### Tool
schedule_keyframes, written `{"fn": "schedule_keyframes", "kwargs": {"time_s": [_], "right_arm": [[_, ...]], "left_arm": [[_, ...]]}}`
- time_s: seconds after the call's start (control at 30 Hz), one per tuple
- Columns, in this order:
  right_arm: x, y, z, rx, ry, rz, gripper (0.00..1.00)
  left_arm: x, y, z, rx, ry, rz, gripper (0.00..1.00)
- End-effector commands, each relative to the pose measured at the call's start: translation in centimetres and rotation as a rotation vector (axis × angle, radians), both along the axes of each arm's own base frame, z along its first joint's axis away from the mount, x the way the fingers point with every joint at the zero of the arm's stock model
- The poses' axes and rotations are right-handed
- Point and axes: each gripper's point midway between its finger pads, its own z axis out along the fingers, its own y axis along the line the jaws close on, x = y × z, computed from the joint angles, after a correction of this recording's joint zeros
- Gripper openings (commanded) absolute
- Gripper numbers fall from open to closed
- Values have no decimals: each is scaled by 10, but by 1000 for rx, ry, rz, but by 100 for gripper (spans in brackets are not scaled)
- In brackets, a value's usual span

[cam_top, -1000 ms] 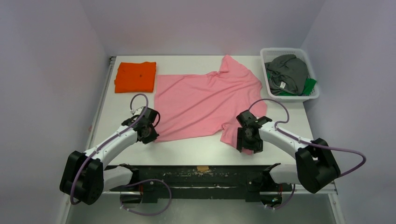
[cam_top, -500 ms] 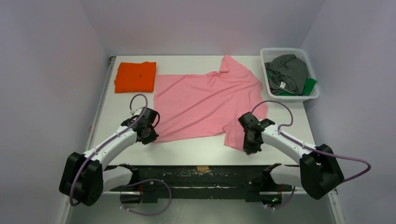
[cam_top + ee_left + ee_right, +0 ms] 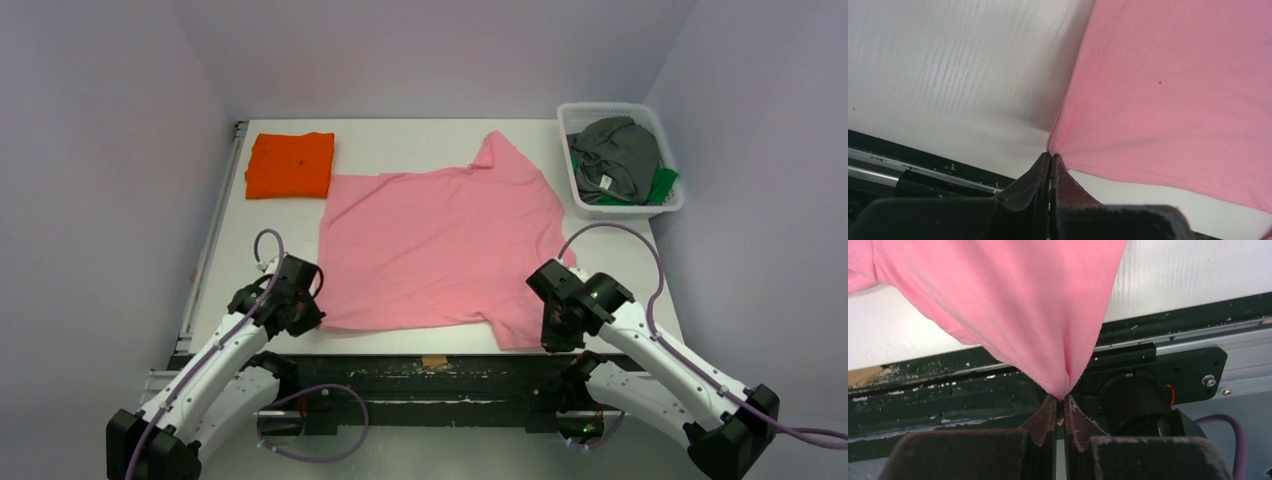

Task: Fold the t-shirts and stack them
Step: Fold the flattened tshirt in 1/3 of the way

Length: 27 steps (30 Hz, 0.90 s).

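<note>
A light pink t-shirt (image 3: 440, 245) lies spread across the white table (image 3: 400, 135), its hem corner at the near left and a sleeve at the near right. My left gripper (image 3: 1050, 156) is shut on the shirt's near-left corner (image 3: 1060, 145); from above it sits at the corner (image 3: 305, 318). My right gripper (image 3: 1062, 399) is shut on the tip of the near-right sleeve (image 3: 1058, 382), held over the table's front edge (image 3: 550, 340). An orange t-shirt (image 3: 291, 165) lies folded at the far left. Dark grey and green t-shirts (image 3: 620, 160) fill the basket.
A white mesh basket (image 3: 672, 205) stands at the far right of the table. A black rail (image 3: 430, 375) with the arm bases runs along the near edge. Purple-grey walls close in on the left, back and right.
The right gripper shut on the sleeve. Both arms then pulled back toward the near edge, dragging the pink shirt closer and stretching it flatter.
</note>
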Motion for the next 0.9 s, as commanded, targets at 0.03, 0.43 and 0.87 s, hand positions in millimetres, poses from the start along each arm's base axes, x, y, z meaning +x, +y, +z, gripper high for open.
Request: {"fn": "schedule_keyframes", "kwargs": {"time_s": [0.03, 0.43, 0.87], "right_arm": [[-35, -7, 1, 4, 88, -38, 0], [19, 30, 29, 108, -100, 29, 0], [150, 36, 90, 62, -341, -8, 0]], "left_arm": [[-23, -5, 7, -61, 11, 7, 0], [15, -27, 38, -134, -129, -65, 0], [90, -20, 64, -76, -167, 3, 0]]}}
